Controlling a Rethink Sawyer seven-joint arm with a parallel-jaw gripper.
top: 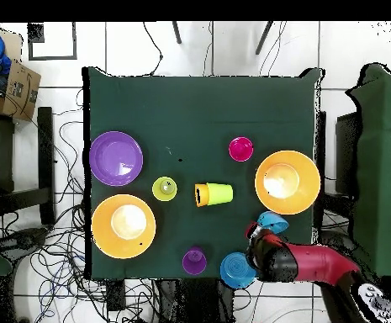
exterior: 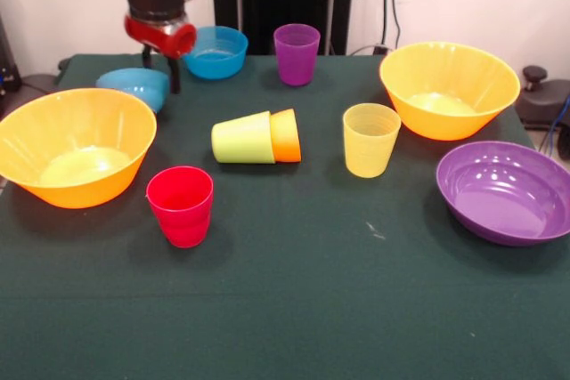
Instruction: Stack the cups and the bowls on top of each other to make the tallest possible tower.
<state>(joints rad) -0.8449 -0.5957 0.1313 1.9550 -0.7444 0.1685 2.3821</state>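
My gripper (exterior: 162, 77) hangs at the far left with its two dark fingers apart, right at the far right side of the cyan bowl (exterior: 134, 86); I cannot tell if they touch it. In the overhead view the gripper (top: 263, 235) sits beside that bowl (top: 273, 221). The deeper blue bowl (exterior: 215, 51) and the purple cup (exterior: 297, 53) stand at the far edge. A lime green cup (exterior: 242, 138) lies on its side, nested with an orange cup (exterior: 287, 135). The yellow cup (exterior: 370, 139) and red cup (exterior: 181, 205) stand upright. No stack stands upright.
One large orange bowl (exterior: 76, 144) sits at the left, the other (exterior: 449, 88) at the far right. The wide purple bowl (exterior: 506, 190) is at the right edge. The green table cloth (exterior: 294, 309) runs to the near side. Cables lie on the floor around the table (top: 64, 252).
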